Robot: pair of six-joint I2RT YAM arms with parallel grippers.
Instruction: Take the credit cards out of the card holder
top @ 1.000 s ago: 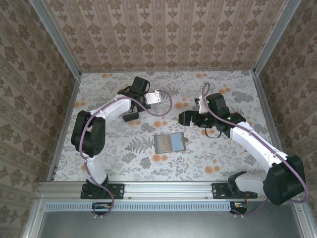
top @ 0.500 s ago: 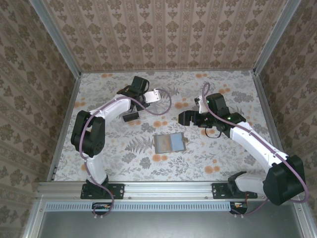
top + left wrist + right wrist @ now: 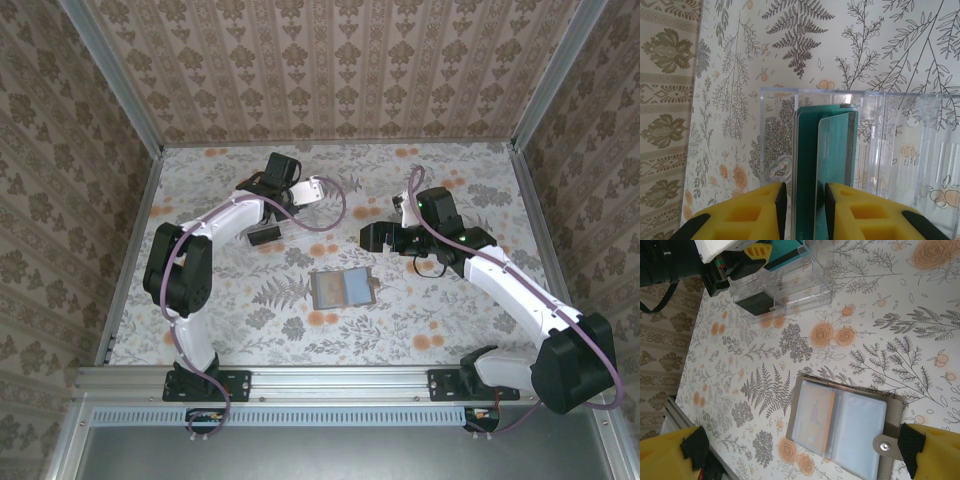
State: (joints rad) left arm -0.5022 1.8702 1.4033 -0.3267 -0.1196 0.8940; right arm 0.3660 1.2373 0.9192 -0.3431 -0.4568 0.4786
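Floral surface [image 3: 450, 300]: left claw [image 3: 804, 200] stands slightly parted around teal card [image 3: 837, 150] inside clear tray [image 3: 900, 130]; withdraw straight, without snagging. Right claw [image 3: 372, 238] gapes wide.

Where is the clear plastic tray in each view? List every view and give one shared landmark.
Top external: the clear tray lies left of centre, at the left claw.
Left wrist: tray across the middle and right, beyond the claw.
Right wrist: tray at top, left of centre.
Landmark: the left claw's yellow fingers at the tray.
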